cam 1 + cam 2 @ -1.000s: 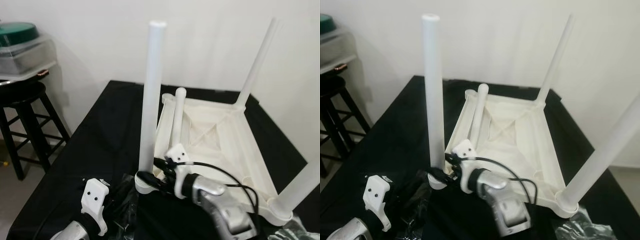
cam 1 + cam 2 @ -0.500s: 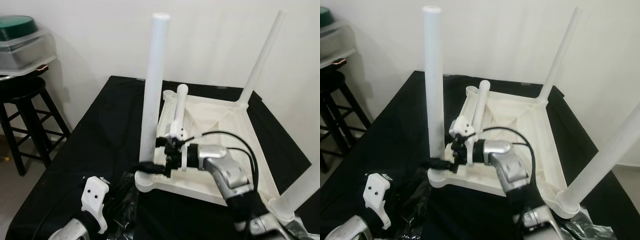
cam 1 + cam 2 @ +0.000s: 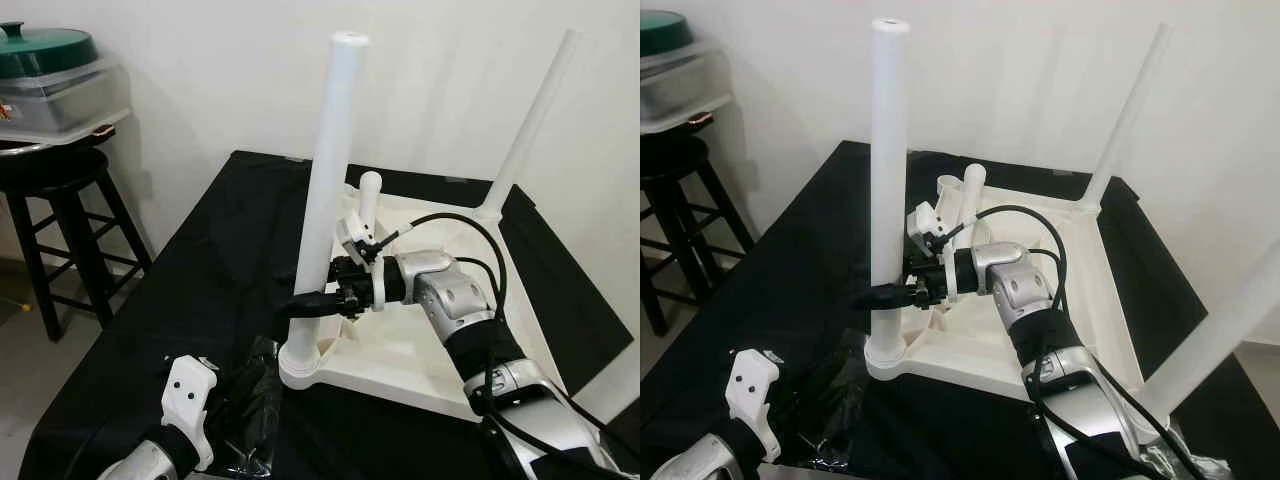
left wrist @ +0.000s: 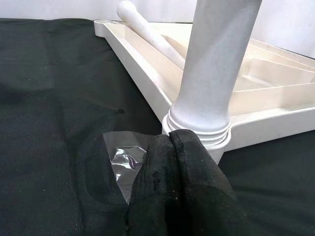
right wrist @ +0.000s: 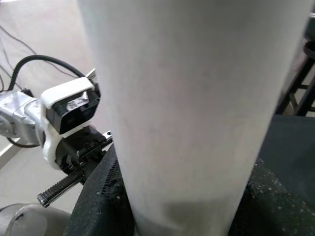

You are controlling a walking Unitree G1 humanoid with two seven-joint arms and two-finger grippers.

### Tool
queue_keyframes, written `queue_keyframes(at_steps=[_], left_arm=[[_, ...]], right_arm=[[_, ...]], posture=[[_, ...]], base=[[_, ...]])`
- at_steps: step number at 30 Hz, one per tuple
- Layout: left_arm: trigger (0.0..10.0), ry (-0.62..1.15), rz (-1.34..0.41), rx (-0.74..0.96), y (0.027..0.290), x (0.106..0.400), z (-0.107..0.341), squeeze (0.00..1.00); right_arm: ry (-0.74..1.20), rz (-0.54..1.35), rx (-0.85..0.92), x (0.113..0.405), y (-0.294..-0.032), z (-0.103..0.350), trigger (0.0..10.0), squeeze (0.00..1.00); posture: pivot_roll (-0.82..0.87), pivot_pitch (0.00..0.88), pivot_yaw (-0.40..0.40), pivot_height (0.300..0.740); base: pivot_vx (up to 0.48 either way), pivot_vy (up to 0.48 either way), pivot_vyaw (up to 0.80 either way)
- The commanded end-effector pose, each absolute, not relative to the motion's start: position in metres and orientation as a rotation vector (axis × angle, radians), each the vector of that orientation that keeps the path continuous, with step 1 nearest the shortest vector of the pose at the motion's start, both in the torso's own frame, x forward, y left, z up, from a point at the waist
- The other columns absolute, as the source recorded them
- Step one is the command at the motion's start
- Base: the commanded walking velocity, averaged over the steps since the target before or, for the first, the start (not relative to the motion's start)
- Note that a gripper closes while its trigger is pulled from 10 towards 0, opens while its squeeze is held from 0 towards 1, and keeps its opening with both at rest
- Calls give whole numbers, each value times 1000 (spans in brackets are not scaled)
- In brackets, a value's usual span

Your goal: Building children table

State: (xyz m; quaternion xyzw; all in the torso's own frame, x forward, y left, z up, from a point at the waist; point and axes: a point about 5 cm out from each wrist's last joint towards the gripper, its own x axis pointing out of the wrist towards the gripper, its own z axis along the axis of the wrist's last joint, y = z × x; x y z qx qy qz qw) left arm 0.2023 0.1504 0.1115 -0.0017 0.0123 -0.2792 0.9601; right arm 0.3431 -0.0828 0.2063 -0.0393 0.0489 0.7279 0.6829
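Note:
The white children's table point(image 3: 400, 352) lies upside down on the black cloth. Its near left leg point(image 3: 330, 170) stands upright in the corner socket. My right gripper point(image 3: 301, 306) is shut on the lower part of this leg, a little above the socket; in the right wrist view the leg point(image 5: 187, 98) sits between the black fingers point(image 5: 96, 201). A loose leg point(image 3: 368, 200) leans inside the upturned top. My left gripper point(image 4: 171, 140) is shut on nothing, its tips close to the socket base point(image 4: 199, 132).
Two more legs stand up at the back right point(image 3: 530, 120) and front right point(image 3: 1220, 330). Crumpled clear plastic point(image 3: 250, 410) lies by the near corner. A black stool point(image 3: 60, 200) carrying a green-lidded container point(image 3: 50, 70) stands left of the black table, with a white wall behind.
My right gripper has risen from the socket at the near left leg's foot to a spot higher on the leg, the arm reaching further forward. The head view has shifted. My left arm stays low.

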Motion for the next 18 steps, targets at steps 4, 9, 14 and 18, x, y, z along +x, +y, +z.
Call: queue_keyframes(at_steps=[4, 9, 14, 18], left_arm=[[10000, 36, -574, -19, 148, 201, 110, 0], [10000, 35, -573, -22, 147, 201, 110, 0], [10000, 31, -571, -26, 149, 200, 113, 0], [10000, 29, -566, -20, 153, 202, 115, 0]], right_arm=[[125, 1643, -50, 337, -91, 191, 0, 0], [126, 1584, -65, 335, -98, 184, 0, 0], [323, 848, 53, 300, -74, 113, 0, 0], [290, 613, 7, 288, -73, 123, 0, 0]], posture=[[103, 0, -97, 740], [100, 5, -97, 740], [67, 29, -98, 740], [17, 31, -42, 740]], base=[[0, 0, 0], [0, 0, 0], [0, 0, 0], [0, 0, 0]])
